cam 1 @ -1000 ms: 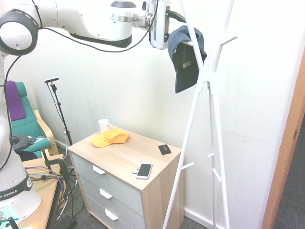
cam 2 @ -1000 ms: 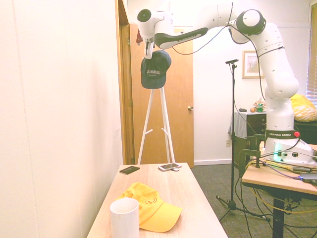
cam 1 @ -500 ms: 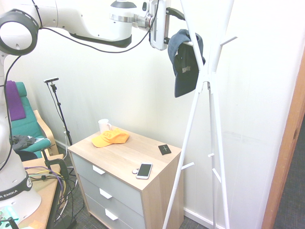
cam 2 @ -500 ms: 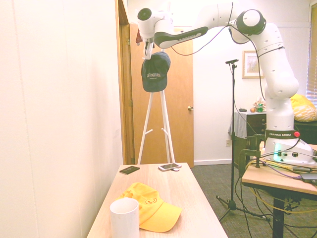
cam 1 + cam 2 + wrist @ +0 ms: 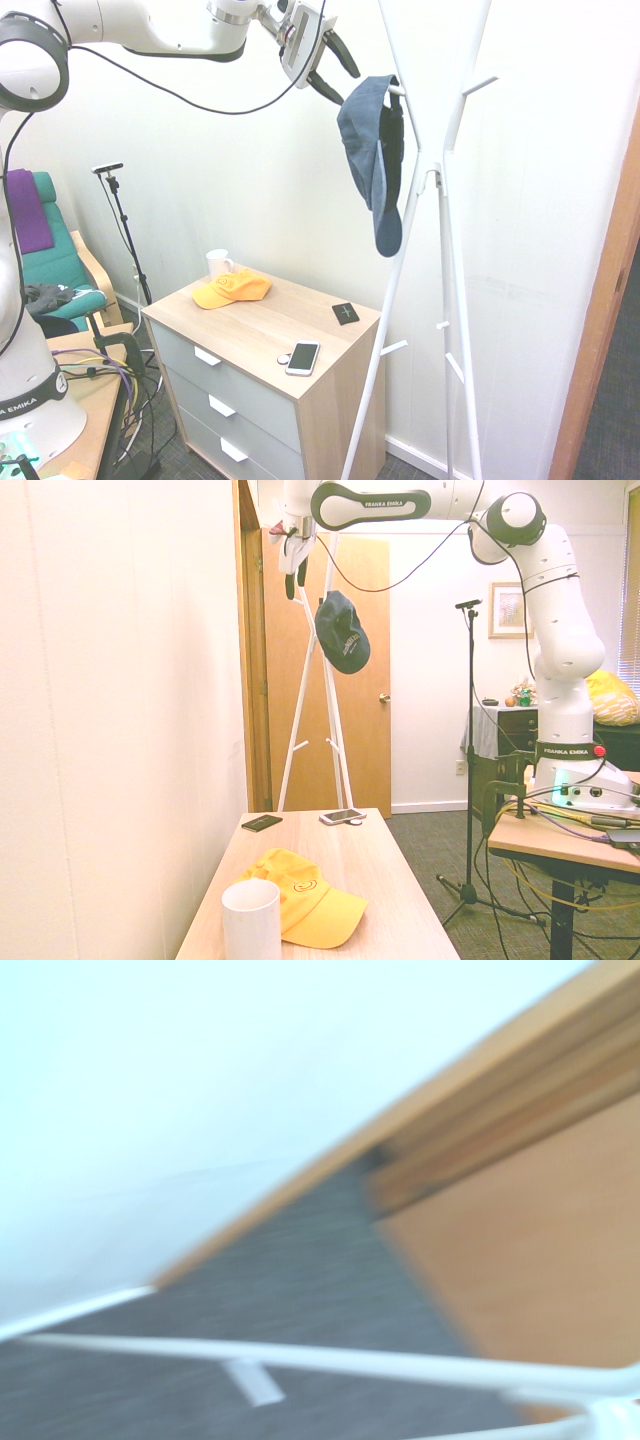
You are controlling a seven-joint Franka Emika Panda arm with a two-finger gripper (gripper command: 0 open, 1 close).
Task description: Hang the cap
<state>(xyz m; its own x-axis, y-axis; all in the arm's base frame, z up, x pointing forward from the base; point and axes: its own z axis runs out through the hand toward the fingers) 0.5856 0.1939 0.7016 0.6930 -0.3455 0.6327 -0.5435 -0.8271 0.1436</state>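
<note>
Slate-blue cap point(image 5: 372, 150): hung on coat rack point(image 5: 432, 180) peg, brim down | gripper point(image 5: 328, 68): jaws spread, empty, just beside cap | step: withdraw clear without brushing the fabric.

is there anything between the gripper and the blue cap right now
Nothing: in the first exterior view a bare gap of wall separates the open gripper from the cap hanging on the white coat rack.

Matt cloth cap point(image 5: 370, 150), pale wood dresser point(image 5: 330, 385)
</note>
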